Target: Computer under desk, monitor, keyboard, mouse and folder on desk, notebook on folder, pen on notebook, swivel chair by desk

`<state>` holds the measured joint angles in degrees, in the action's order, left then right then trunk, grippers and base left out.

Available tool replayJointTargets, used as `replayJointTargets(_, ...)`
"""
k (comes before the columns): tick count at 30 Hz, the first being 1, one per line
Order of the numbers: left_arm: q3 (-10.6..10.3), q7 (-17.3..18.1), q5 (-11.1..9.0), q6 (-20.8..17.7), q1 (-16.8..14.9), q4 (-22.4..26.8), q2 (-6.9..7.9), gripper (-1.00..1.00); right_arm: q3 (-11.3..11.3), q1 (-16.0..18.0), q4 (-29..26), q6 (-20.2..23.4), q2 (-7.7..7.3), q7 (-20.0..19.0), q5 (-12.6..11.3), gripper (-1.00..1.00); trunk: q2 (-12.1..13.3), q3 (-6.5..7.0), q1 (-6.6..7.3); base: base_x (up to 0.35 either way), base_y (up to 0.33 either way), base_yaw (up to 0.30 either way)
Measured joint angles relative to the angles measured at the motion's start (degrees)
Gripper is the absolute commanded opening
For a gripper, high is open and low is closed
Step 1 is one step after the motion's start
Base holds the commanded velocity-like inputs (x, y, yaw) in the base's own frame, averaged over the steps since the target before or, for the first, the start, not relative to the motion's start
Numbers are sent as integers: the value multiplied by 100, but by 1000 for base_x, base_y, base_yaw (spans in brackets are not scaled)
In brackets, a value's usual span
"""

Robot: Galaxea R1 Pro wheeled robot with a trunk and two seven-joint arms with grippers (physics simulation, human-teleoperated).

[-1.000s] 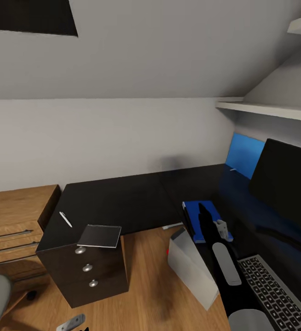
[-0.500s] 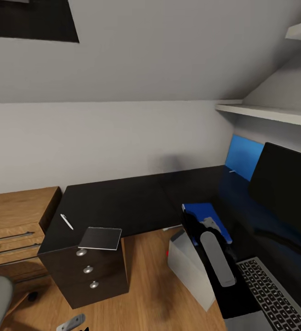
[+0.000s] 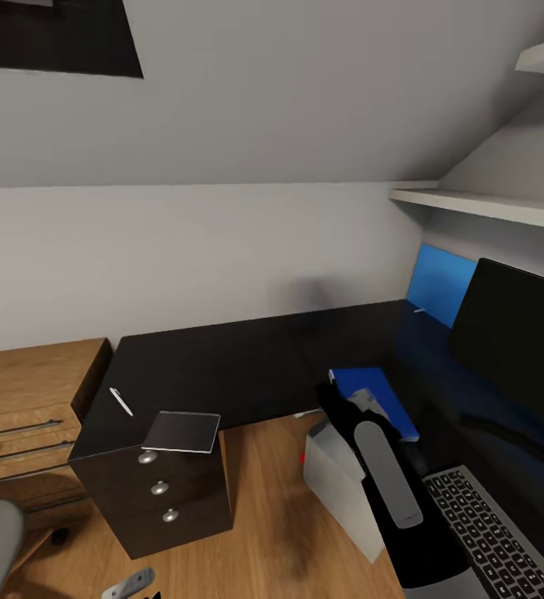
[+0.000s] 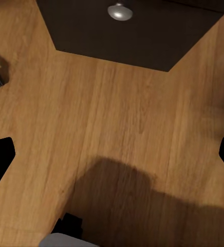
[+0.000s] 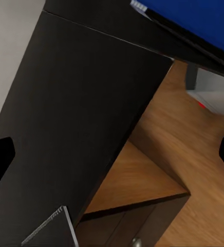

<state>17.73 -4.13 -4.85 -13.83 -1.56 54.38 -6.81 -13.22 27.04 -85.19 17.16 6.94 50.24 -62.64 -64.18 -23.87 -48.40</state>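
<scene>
No legible writing appears. The right arm (image 3: 384,474) extends over the tabltop edge; its claw (image 5: 112,154) stands apart, empty. The left claw (image 4: 112,154) is likewise apart above floor. The folder (image 3: 376,398) lies on the tabletop (image 3: 222,366) beside the keyboard (image 3: 492,524); the notebook (image 3: 182,431) rests above the drawers.

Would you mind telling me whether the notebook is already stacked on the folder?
Not yet. The notebook lies flat above the drawers at the desk's left end, with the blue folder well apart on the right.

Right arm (image 3: 384,474) extends from 5 o'clock toward centre in the head view, forearm raised. Right claw (image 5: 112,154) stands wide open, fingertips at the frame edges. Left claw (image 4: 112,154) likewise spread, pointing downward.
</scene>
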Motion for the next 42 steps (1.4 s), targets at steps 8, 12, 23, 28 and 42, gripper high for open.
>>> replayJointTargets(8, 4, -19, 0, 0, 1, 5, 3, 100, -58, -34, 25, 3, 0, -35, 11, 100, 0, 0, 0, 0, 0, 222)
replayJointTargets(12, 10, -26, 0, 0, 1, 4, 25, 100, -252, -36, 87, -6, 0, -42, 30, 100, 0, 0, 0, 0, 0, 273)
replayJointTargets(23, 13, -43, 0, 0, 0, 2, 35, 100, -1006, -37, 135, -27, -8, -53, 236, 100, 0, -27, 0, 0, 0, 247)
replayJointTargets(28, 13, -48, 0, 3, 0, 1, 32, 100, -1144, -37, 107, -2, -63, -50, 294, 100, 0, -35, 0, 0, 0, 64)
replayJointTargets(42, 13, -52, 0, 1, 0, 1, 26, 100, -1700, -37, 101, -27, -415, -735, 357, 100, 0, -37, 0, 0, 0, 6)
